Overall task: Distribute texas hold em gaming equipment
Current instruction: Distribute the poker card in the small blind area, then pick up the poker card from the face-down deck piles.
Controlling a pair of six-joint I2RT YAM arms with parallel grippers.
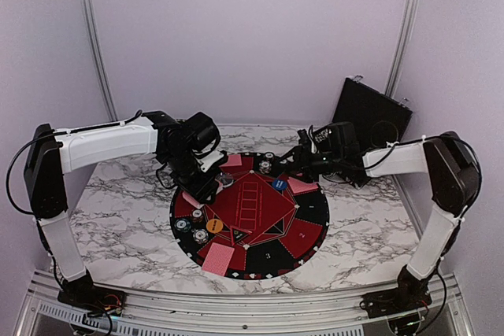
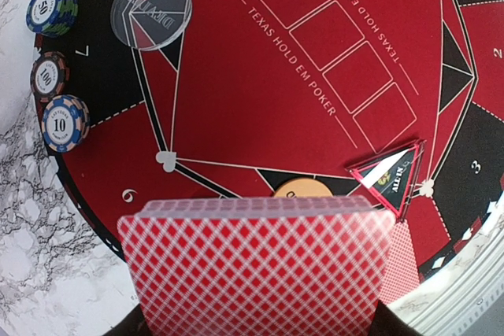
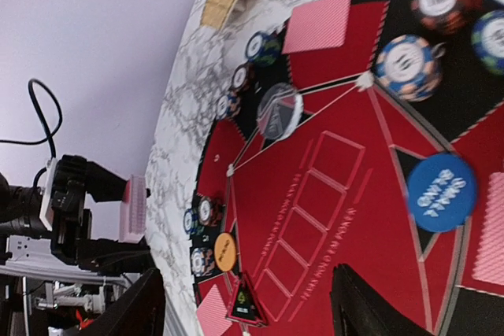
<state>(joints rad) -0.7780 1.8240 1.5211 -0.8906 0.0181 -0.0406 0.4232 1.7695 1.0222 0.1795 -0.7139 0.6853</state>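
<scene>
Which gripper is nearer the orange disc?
Left. The left gripper, holding cards, hangs just by the orange disc; the right gripper is across the mat at its far side.

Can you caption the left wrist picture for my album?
Left gripper holding a deck of red-backed cards over the poker mat, three chip stacks on its rim.

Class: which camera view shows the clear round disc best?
The left wrist view: the clear round disc appears large and sharp, with its lettering visible. The right wrist view shows it smaller and slightly blurred. In the top view it is only a tiny speck.
</scene>
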